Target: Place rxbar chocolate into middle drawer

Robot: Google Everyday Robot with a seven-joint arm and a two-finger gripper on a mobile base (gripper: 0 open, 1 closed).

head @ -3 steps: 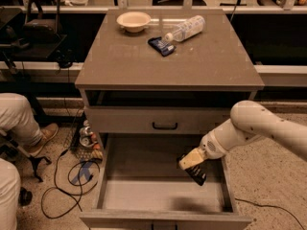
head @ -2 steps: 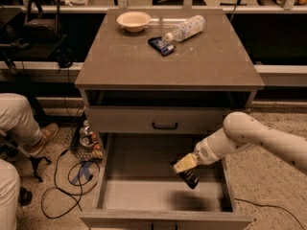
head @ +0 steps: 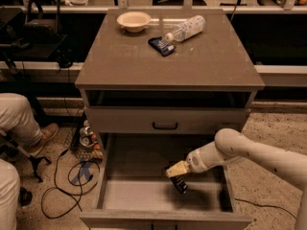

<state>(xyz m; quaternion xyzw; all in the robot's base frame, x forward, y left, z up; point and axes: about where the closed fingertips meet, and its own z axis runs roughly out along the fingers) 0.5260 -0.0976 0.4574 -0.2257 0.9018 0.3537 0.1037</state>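
The middle drawer (head: pixel 144 193) is pulled wide open below the cabinet, showing its bare grey floor. My gripper (head: pixel 176 170) reaches in from the right, low inside the drawer right of centre. The rxbar chocolate (head: pixel 179 182), a small dark wrapper, hangs tilted at the gripper's tip, just above or touching the drawer floor. The white arm (head: pixel 249 152) comes in over the drawer's right wall.
On the cabinet top stand a cream bowl (head: pixel 134 20), a lying plastic bottle (head: pixel 187 28) and a blue-and-white snack packet (head: pixel 161 45). The upper drawer front with a black handle (head: pixel 165 126) is closed. A seated person's legs (head: pixel 19 123) and cables (head: pixel 72 176) are on the left.
My gripper with the dark bar has moved left and further down into the open drawer. Everything on the cabinet top stays put.
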